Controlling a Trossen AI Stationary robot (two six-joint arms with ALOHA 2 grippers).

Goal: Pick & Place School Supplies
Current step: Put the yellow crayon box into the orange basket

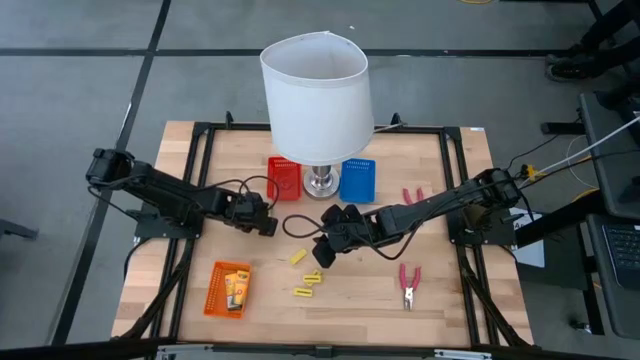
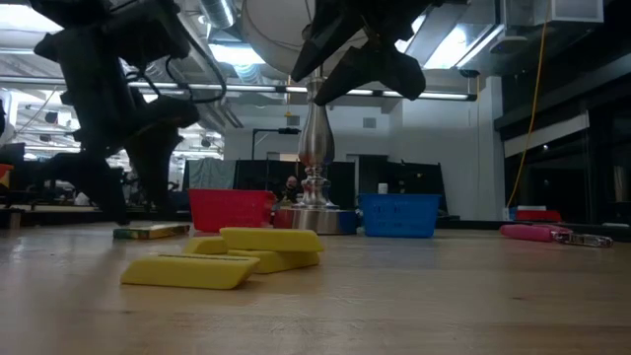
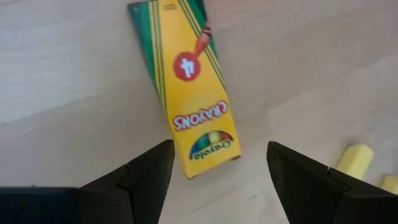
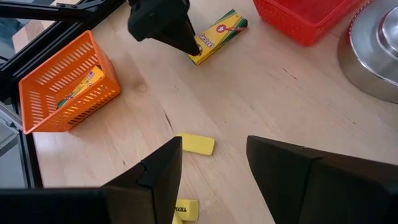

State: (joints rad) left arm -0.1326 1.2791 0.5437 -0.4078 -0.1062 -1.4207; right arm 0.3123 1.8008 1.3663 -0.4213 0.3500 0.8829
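A yellow-and-green crayon box [image 3: 196, 93] lies flat on the wooden table. My left gripper [image 3: 217, 168] hangs open over it, one finger on either side of its near end; the right wrist view shows the same gripper [image 4: 186, 43] at that end of the box [image 4: 221, 32]. My right gripper [image 4: 214, 168] is open in the air above a plain yellow piece [image 4: 196, 144]. Further yellow pieces [image 1: 313, 278] lie nearby. Red-handled pliers [image 1: 408, 283] lie at the right, and a second pair [image 1: 412, 195] lies farther back.
An orange basket [image 1: 228, 288] at the near left holds another crayon box. A red basket [image 1: 283, 178] and a blue basket [image 1: 357, 178] flank the base of the white-shaded lamp [image 1: 315, 95] at the table's far middle. Black frame rails run along the table's sides.
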